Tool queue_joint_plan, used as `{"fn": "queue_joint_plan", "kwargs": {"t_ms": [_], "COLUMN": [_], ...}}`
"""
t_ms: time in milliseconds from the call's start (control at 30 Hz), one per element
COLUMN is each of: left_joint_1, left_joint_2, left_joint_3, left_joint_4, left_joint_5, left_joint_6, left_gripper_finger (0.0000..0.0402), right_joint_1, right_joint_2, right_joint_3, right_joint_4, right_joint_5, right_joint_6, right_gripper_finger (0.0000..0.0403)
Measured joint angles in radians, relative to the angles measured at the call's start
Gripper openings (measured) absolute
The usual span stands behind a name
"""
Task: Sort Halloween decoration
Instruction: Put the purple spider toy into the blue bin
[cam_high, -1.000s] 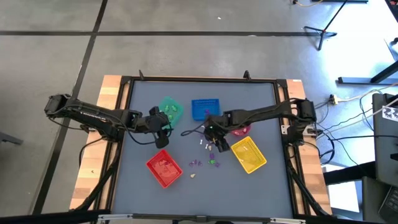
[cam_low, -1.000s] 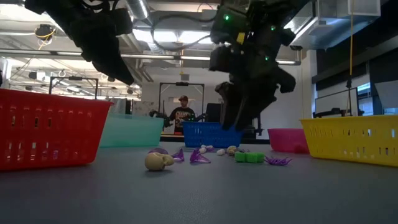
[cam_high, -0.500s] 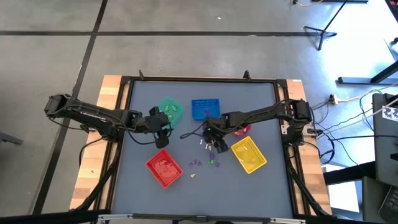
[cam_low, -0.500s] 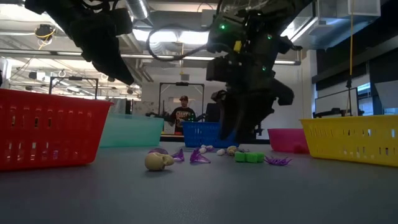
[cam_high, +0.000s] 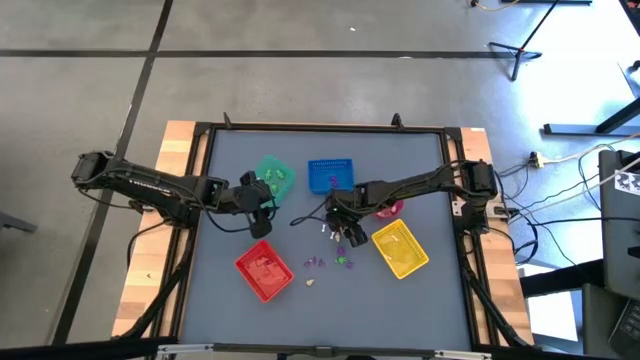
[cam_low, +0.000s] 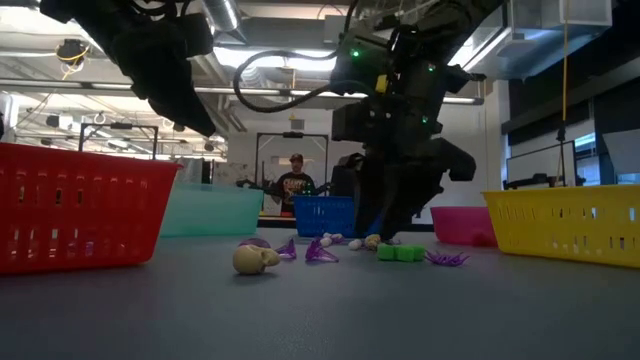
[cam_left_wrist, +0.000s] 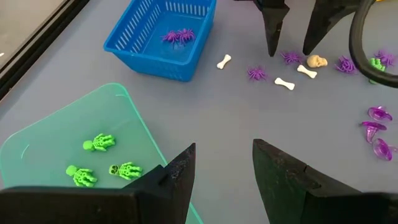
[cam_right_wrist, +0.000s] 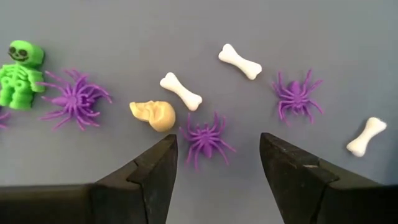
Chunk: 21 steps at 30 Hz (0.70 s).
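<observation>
Your right gripper (cam_right_wrist: 214, 163) hangs low with jaws spread wide and empty, straddling a purple spider (cam_right_wrist: 206, 139), likely lined up for a pick. Around that spider the Halloween decoration lies loose on the grey table (cam_right_wrist: 124, 25): smooth white bones (cam_right_wrist: 181, 91), a tan skull (cam_right_wrist: 153, 116), a green skeleton (cam_right_wrist: 20, 73). Beyond them, your left gripper (cam_left_wrist: 222, 163) waits over the green tray (cam_left_wrist: 43, 149), jaws parted, holding nothing.
</observation>
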Motion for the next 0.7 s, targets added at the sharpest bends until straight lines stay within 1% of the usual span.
{"fn": "queue_joint_plan", "kwargs": {"t_ms": [233,500,700], "left_joint_1": [0.0,0.0,0.0], "left_joint_2": [0.0,0.0,0.0], "left_joint_3": [0.0,0.0,0.0], "left_joint_4": [0.002,0.009,0.014], "left_joint_5": [0.0,0.0,0.0], "left_joint_6": [0.0,0.0,0.0], "left_gripper_finger": [0.0144,0.0144,0.0144], "right_joint_1": [0.0,0.0,-0.001], "right_joint_2": [0.0,0.039,0.041], "right_joint_3": [0.0,0.005,0.004], "right_joint_4": [-0.001,-0.002,-0.004], "right_joint_5": [0.0,-0.01,-0.009], "right_joint_6": [-0.008,-0.006,-0.006], "right_gripper_finger": [0.0225,0.0225,0.0225]}}
